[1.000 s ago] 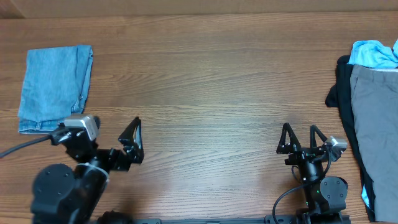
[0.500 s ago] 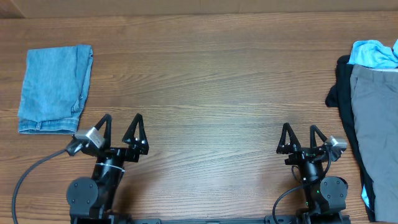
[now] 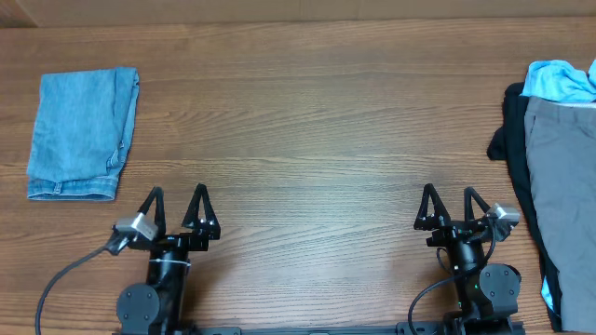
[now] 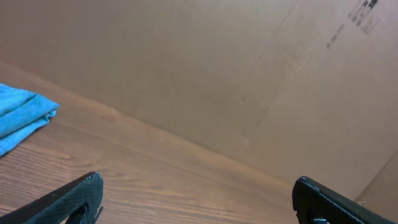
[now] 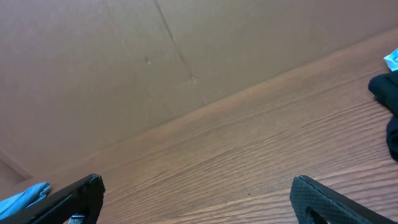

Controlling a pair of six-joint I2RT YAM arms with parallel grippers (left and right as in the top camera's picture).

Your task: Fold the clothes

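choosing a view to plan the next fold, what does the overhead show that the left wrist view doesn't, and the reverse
Only the overhead: the whole folded jeans, the grey garment, black garment and sky-blue garment heaped at the right edge, and the right gripper, open. Only the left wrist: the face of the cardboard wall behind the table, with small print upper right. Both: the wooden table, the left gripper, open, and the jeans, just a corner in the wrist view.
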